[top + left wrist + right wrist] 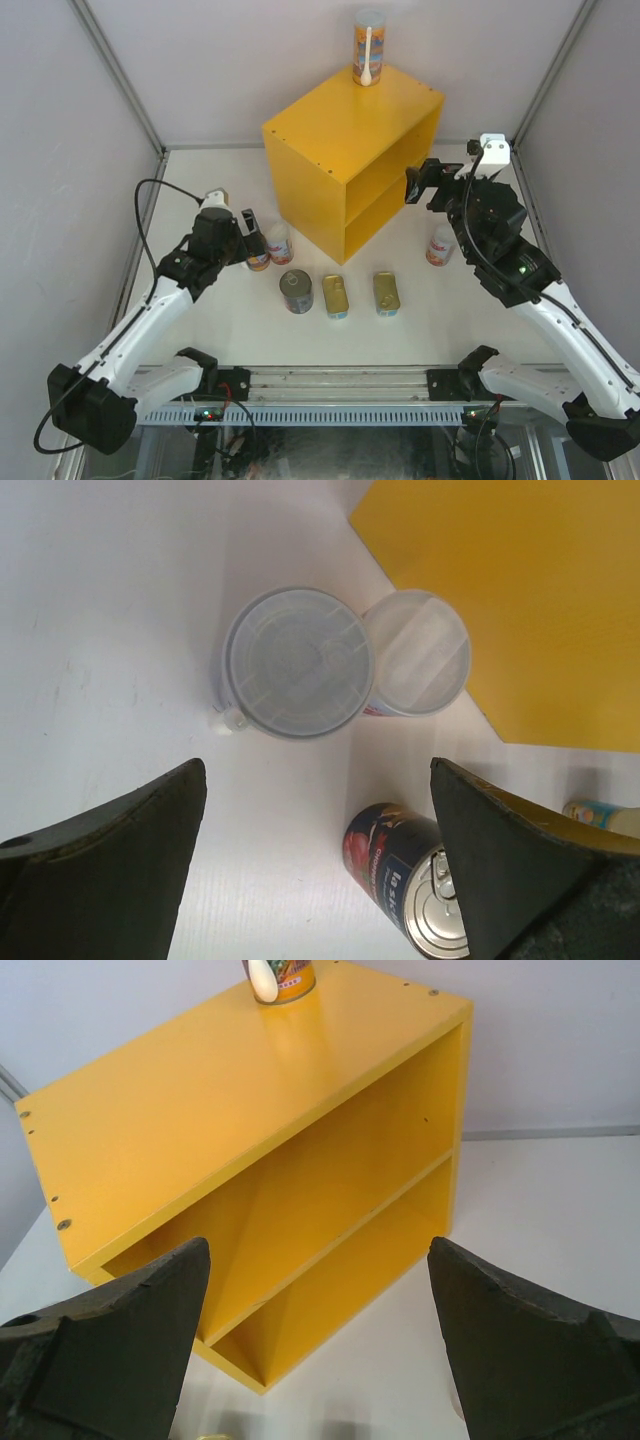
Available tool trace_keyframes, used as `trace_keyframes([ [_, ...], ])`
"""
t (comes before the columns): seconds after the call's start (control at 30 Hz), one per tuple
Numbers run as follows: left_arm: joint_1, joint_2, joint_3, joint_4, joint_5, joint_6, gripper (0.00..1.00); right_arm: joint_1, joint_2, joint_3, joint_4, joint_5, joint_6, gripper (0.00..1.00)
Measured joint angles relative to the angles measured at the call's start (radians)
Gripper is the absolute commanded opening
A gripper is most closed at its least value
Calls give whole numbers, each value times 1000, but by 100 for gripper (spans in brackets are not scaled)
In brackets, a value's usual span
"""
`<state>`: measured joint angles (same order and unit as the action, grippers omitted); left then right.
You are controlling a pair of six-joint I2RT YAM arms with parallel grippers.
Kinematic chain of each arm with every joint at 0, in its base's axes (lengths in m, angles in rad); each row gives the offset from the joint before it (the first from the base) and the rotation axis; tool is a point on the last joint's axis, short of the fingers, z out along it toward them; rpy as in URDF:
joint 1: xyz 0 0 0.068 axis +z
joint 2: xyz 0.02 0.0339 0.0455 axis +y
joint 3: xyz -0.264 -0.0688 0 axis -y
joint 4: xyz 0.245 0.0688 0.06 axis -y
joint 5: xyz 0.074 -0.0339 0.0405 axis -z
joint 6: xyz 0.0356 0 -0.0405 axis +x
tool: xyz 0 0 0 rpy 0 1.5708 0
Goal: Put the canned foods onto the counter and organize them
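Note:
The yellow counter (340, 140) stands at the table's back middle. One tall slim can (369, 47) stands on its top, also seen in the right wrist view (279, 978). Two tall cans (258, 256) (280, 243) stand together left of the counter; the left wrist view shows their lids (298, 663) (417, 652). The dark round tin (296, 291) (415, 880) and two flat gold-topped tins (336, 296) (386, 293) sit in front. A fourth tall can (440, 245) stands at the right. My left gripper (250, 228) (318, 780) hangs open above the two cans. My right gripper (415, 185) (318, 1260) is open and empty, facing the counter's (250, 1090) open shelves.
White walls with grey corner posts close in the table on three sides. A metal rail (330, 385) runs along the near edge between the arm bases. The white table (450, 310) lies bare at the front right.

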<state>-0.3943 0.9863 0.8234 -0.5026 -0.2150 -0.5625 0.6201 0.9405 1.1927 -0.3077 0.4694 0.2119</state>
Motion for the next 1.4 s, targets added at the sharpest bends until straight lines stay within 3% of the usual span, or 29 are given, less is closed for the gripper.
trace_keyframes([
  [0.77,-36,194,58,28,-85,27,97,16,-23,-36,-3,-7,13,88],
  [1.4,-40,240,71,29,-176,32,94,-1,-27,-40,-3,-39,12,88],
])
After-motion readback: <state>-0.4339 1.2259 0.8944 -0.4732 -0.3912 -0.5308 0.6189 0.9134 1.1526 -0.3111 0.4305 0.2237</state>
